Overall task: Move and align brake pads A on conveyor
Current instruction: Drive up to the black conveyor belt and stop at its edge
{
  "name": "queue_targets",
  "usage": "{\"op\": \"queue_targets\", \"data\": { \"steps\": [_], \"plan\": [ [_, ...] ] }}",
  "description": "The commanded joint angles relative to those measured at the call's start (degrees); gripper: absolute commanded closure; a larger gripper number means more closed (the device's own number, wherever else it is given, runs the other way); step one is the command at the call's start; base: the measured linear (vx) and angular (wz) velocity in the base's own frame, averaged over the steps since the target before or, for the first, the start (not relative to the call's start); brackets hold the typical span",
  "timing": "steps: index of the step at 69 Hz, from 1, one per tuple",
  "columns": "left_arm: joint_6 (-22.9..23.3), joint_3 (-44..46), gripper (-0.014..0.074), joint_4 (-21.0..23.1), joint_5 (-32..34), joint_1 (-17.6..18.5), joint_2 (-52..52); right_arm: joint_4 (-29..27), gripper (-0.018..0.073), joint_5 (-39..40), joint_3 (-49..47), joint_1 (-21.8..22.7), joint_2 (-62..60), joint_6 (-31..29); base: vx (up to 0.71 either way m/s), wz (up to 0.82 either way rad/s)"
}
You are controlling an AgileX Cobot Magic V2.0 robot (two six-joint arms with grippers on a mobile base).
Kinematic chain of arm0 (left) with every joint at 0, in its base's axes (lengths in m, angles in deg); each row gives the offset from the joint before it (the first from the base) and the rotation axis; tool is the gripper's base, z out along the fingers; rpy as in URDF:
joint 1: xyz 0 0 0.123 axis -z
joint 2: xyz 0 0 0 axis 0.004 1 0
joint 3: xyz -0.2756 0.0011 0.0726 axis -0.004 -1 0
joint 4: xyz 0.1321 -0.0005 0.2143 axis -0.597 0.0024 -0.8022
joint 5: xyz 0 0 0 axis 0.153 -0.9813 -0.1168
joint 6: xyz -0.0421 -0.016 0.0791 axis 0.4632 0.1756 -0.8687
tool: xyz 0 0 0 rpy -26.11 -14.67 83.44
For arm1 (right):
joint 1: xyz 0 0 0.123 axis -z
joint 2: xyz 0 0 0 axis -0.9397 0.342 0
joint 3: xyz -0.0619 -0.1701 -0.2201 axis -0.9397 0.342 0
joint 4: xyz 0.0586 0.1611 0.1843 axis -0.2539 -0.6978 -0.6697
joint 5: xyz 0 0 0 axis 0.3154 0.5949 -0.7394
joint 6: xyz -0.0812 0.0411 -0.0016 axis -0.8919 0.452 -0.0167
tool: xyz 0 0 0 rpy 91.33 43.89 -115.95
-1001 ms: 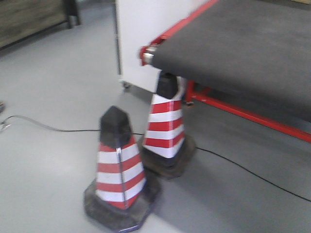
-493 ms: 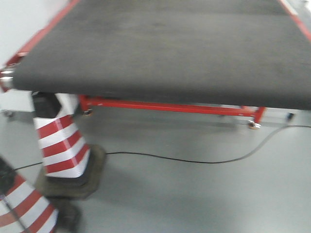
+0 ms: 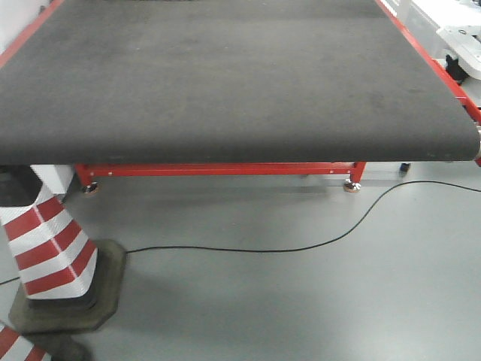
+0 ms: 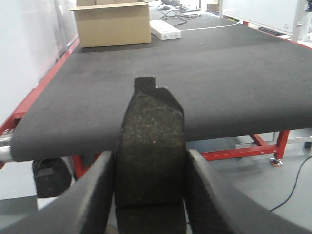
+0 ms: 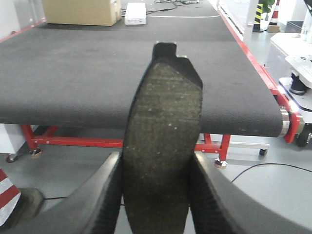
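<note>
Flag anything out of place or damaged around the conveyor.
A striped traffic cone stands tucked under the near left corner of the conveyor, and a loose black cable trails across the floor nearby. A cardboard box and white box sit on the belt's far end. Both held brake pads look intact.

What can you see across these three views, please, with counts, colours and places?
Conveyor: one, charcoal belt with red edges.
Brake pads: two, grey-brown, one in each gripper.
Cardboard box: one, brown, belt's far end.
White box: one, beside the cardboard box.
Traffic cones: two, red-and-white, by the belt's left corner.
Cable: one, black, across the grey floor.
Left gripper: one, black, shut on a brake pad.
Right gripper: one, black, shut on a brake pad.
</note>
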Motion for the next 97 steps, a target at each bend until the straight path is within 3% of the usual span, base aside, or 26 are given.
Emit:
{"op": "queue_targets", "data": {
  "steps": [1, 97],
  "plan": [
    [0.0, 1.7, 0.0602, 0.6, 5.4, 0.2, 0.7, 0.1, 0.0565, 5.6, -1.5, 0.2, 1.0, -0.4, 0.12, -0.15],
    [0.0, 1.7, 0.0602, 0.6, 5.4, 0.2, 0.7, 0.1, 0.0565, 5.6, -1.5, 0.2, 1.0, -0.4, 0.36, -0.01]
  ]
}}
